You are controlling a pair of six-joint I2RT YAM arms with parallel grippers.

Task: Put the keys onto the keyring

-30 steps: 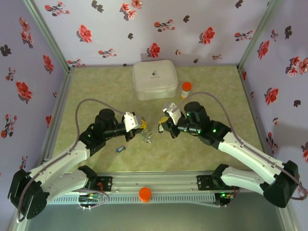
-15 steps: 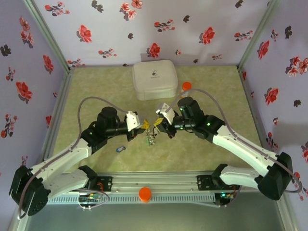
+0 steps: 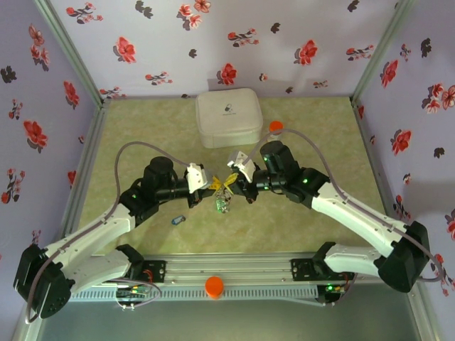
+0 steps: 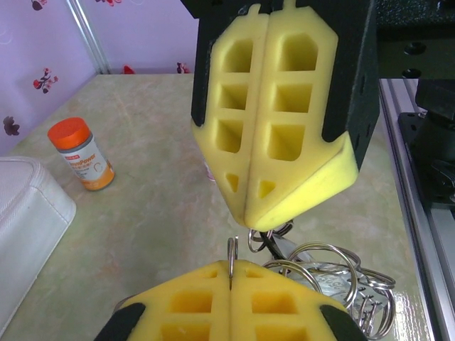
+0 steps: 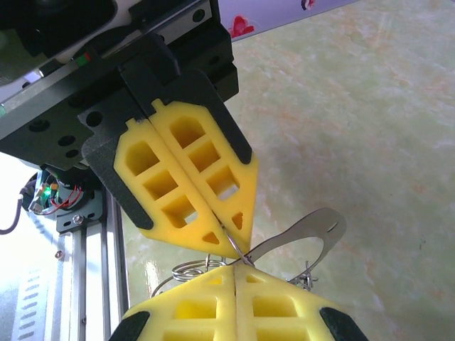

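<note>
Left end effector (image 4: 231, 275) clamped on the thin keyring (image 4: 232, 252), tip to tip with the shut right end effector (image 4: 250, 219) above the worktop (image 4: 156, 199), keys (image 3: 222, 204) bunched in a tangle just beneath.

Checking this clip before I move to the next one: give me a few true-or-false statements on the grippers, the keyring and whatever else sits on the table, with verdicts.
1. The left gripper and the right gripper are both shut, their tips almost meeting. True.
2. The left gripper pinches a thin wire of the keyring. True.
3. The pill bottle lies on its side. False: it stands upright, orange cap on top.
4. The white case stands open. False: it is closed, at the far side of the table.
5. A blue key lies on the table, apart from both grippers. True.
</note>
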